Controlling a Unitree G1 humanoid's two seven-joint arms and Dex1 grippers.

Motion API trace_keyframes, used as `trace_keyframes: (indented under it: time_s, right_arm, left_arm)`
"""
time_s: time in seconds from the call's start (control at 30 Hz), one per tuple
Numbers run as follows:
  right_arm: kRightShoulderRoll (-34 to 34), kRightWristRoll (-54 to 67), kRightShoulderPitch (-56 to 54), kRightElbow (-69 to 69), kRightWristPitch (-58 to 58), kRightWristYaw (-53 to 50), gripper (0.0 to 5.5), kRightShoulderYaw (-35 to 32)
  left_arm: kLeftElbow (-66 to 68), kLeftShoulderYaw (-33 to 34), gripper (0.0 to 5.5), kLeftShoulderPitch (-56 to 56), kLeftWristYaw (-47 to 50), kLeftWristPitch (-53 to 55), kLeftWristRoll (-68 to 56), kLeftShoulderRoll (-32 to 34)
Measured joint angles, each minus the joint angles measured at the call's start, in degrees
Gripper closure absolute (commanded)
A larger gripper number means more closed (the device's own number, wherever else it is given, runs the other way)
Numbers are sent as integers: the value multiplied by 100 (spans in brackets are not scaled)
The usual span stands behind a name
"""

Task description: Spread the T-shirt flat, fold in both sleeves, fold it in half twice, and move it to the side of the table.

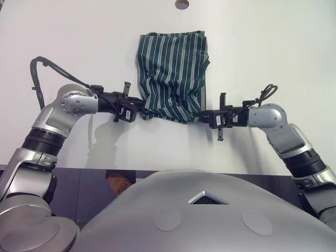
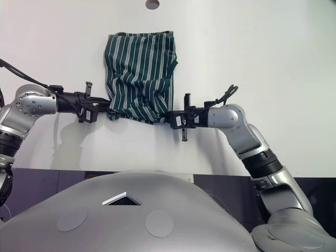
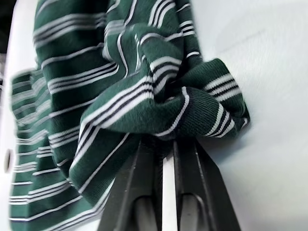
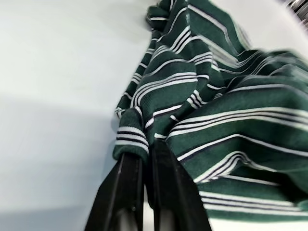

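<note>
A green T-shirt with white stripes (image 1: 170, 73) lies folded and rumpled on the white table (image 1: 273, 47), its near edge lifted. My left gripper (image 1: 140, 111) is shut on the near left corner of the T-shirt (image 3: 192, 115). My right gripper (image 1: 202, 118) is shut on the near right corner of the T-shirt (image 4: 144, 130). In both wrist views the cloth bunches over the dark fingers (image 3: 144, 183), which pinch it just above the tabletop. The far part of the shirt rests flat on the table.
A small round grey disc (image 1: 181, 4) sits at the table's far edge beyond the shirt. Bare white tabletop spreads to the left and right of the shirt. The table's near edge runs just below both arms.
</note>
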Motion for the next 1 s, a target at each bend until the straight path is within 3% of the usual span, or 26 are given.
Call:
trace_keyframes:
  time_s: [0.17, 0.27, 0.33, 0.4, 0.53, 0.7, 0.87, 1.0]
  right_arm:
    - [-381, 1343, 350, -968, 1645, 561, 548, -291]
    - [-354, 2521, 300, -1354, 2696, 483, 548, -841]
    - [-123, 3272, -70, -1275, 3443, 225, 548, -1237]
    - [373, 3993, -1035, -554, 4320, -246, 548, -1775]
    - [1062, 3468, -2793, 1918, 4656, -843, 548, -1772]
    - [2080, 2575, -4165, 4868, 4024, -1313, 548, -1705]
    - [2485, 2122, -4521, 6099, 3438, -1324, 441, -1809]
    - [2525, 1972, -4531, 6277, 2952, -1461, 439, -2118]
  left_arm:
    - [-2022, 49, 550, 861, -1052, 2795, -1839, 791]
    - [-3378, 559, 550, 949, -1022, 4999, -3688, 1262]
    - [-3365, 889, 550, 424, -669, 6216, -4721, 1056]
    - [-2305, 1124, 550, -497, -209, 7208, -5164, 352]
    - [3, 1192, 550, -1221, 543, 7436, -4711, -827]
    - [2042, 1455, 550, -2235, 1189, 7252, -4040, -1847]
    - [3004, 2031, 550, -2588, 1639, 6928, -3734, -2231]
    - [3089, 2299, 478, -2570, 1705, 6820, -3569, -2372]
